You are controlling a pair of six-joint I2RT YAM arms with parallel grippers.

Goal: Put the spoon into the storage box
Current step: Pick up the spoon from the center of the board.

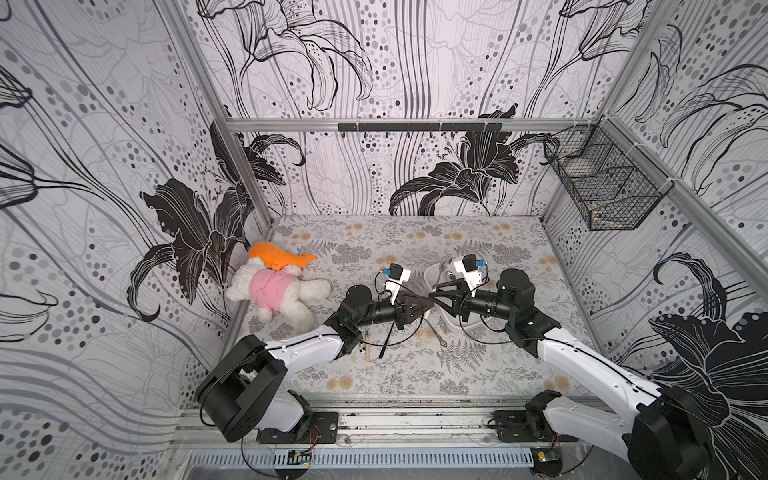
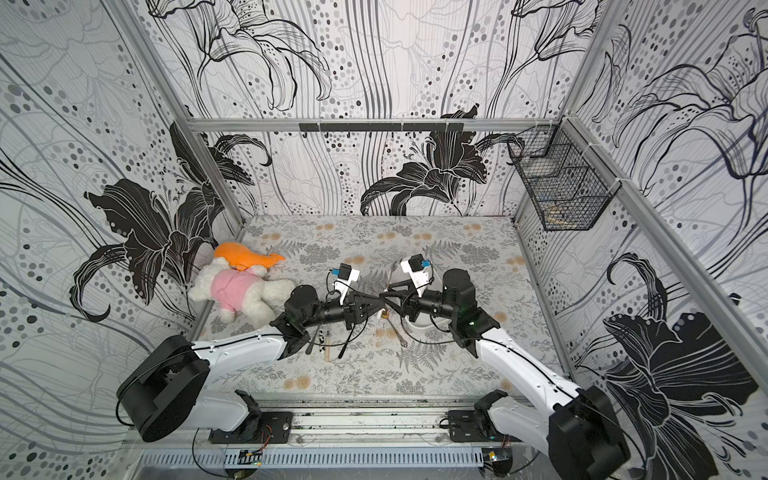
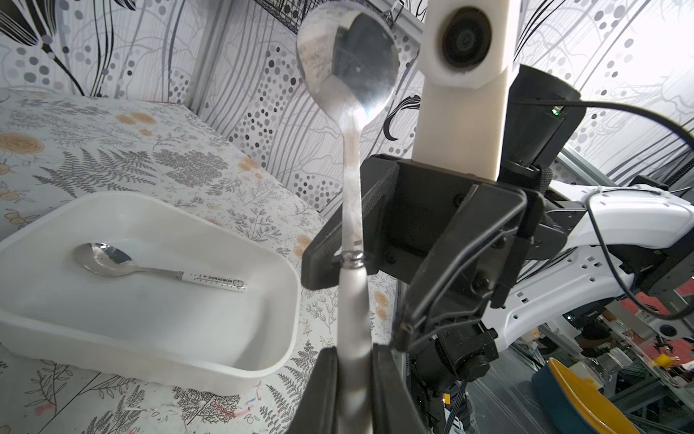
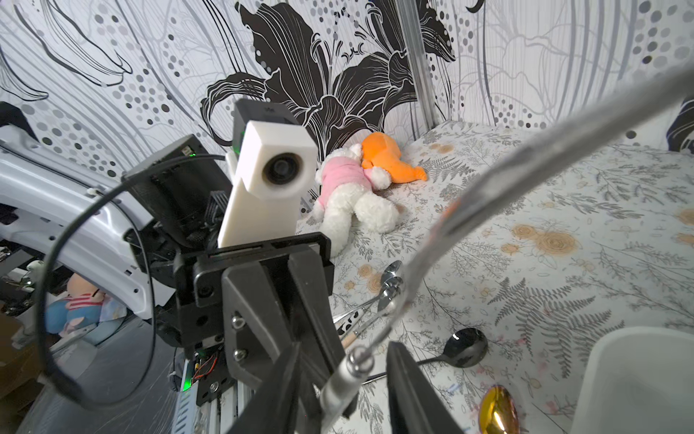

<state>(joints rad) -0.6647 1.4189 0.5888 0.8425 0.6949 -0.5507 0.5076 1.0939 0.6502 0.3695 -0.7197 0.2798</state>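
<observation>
Holding a polished spoon [image 3: 352,195] upright beside the storage box [image 3: 169,319]

The left gripper [image 3: 353,351] is closed tight on the spoon's smooth white handle, keeping it upright with the round, mirror-bright bowl on top. The right gripper [image 1: 434,296] faces it, jaws partly apart on either side of the ringed metal collar where the handle meets the slim steel neck. The right wrist view shows a gap at one finger, so it has no clamp on the spoon. The spoon stands in the air just beside the storage box's edge, not in it. The box is shallow, glossy white plastic with rounded corners and plain walls. A second spoon [image 3: 101,259] with a printed white handle lies flat on its floor. A black spoon [image 4: 465,347] and a gold spoon [image 4: 497,409] rest on the fern-printed cloth [image 3: 112,158].
</observation>
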